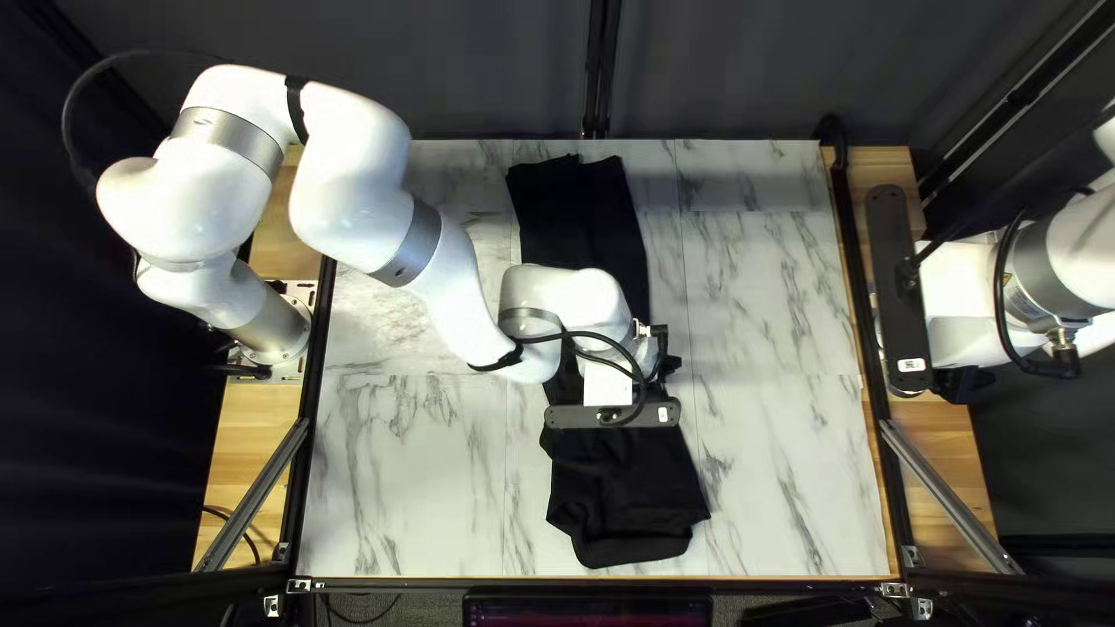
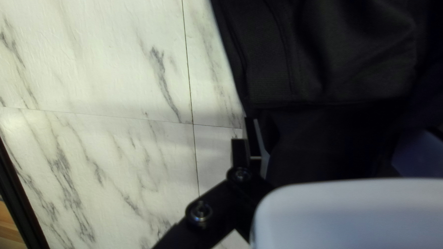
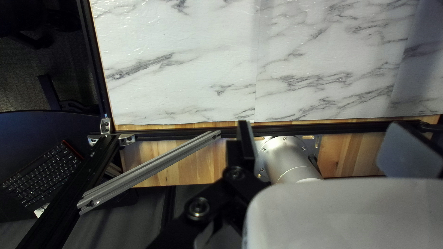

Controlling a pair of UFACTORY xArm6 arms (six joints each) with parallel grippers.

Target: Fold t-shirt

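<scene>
In the top left view the black cloth [image 1: 633, 499], presumably the shirt, lies as one long strip across the marble-patterned table [image 1: 772, 314], its long axis running from the far edge towards the near one. My reading is that the next move hangs on this: the left arm [image 1: 349, 163] bends right over its middle, so the left gripper [image 1: 662, 358] is much the nearer, with cloth reaching away on both sides, while the right arm [image 1: 1069, 261] is well off past the table's right side. The near end looks bunched and rounded, the far end squarer. Over in the left wrist view, the cloth lies ahead of and beside the gripper, matte and softly rumpled, with a ribbed band [image 2: 272, 85] along its border; the glossy stone pattern fills the other side. I can't tell whether those jaws are apart or together, or whether they touch the fabric. In the right wrist view the right gripper [image 3: 246, 140] hangs by a black rail [image 3: 170, 134] and honey-coloured boards [image 3: 194, 170], no cloth in sight; its jaws I can't make out either.
</scene>
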